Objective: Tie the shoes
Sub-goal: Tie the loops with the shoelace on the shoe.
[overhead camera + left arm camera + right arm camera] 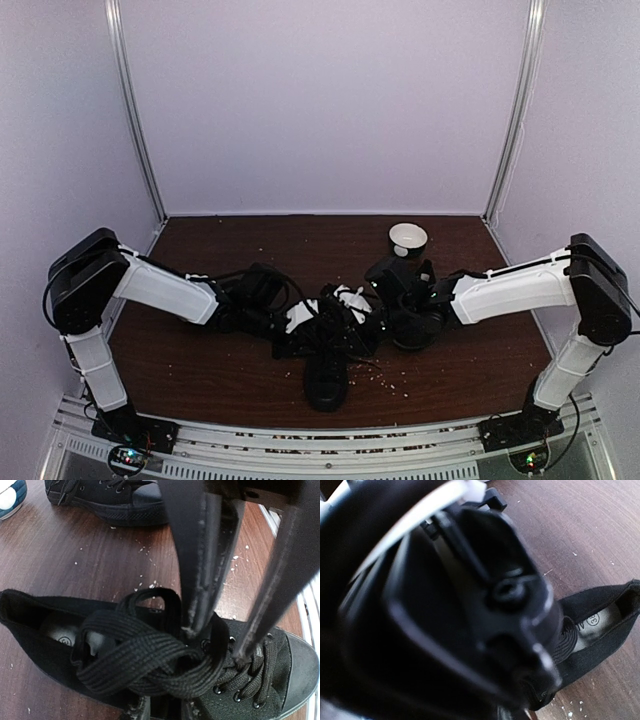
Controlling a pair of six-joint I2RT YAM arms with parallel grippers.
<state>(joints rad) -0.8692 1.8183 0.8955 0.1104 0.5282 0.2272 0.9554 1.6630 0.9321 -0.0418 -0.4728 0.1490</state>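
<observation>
Closest to the lens, the left gripper [216, 642] hangs over the middle shoe [285, 680]. Its 2 black fingers [200, 570] are parted a little, tips down on the tangle of flat black laces [145, 655] above the eyelets. 1 band of lace runs through the gap, and seems pinched there, so I read the gripper as clenched. That shoe lies on the dark wooden table [75, 555] at the centre, toe toward the arm bases, with the laces piled loosely across tongue and opening. The second shoe [115, 497] lies beyond it, apart from the first, near a bowl [9, 495] at the frame's corner. White crumbs [145, 547] dot the wood between the 2 shoes. The right gripper [352, 303] meets the middle shoe from the other side, yet a blurred black housing [470, 610] blocks its own camera, and whether it is clenched or released I cannot tell.
</observation>
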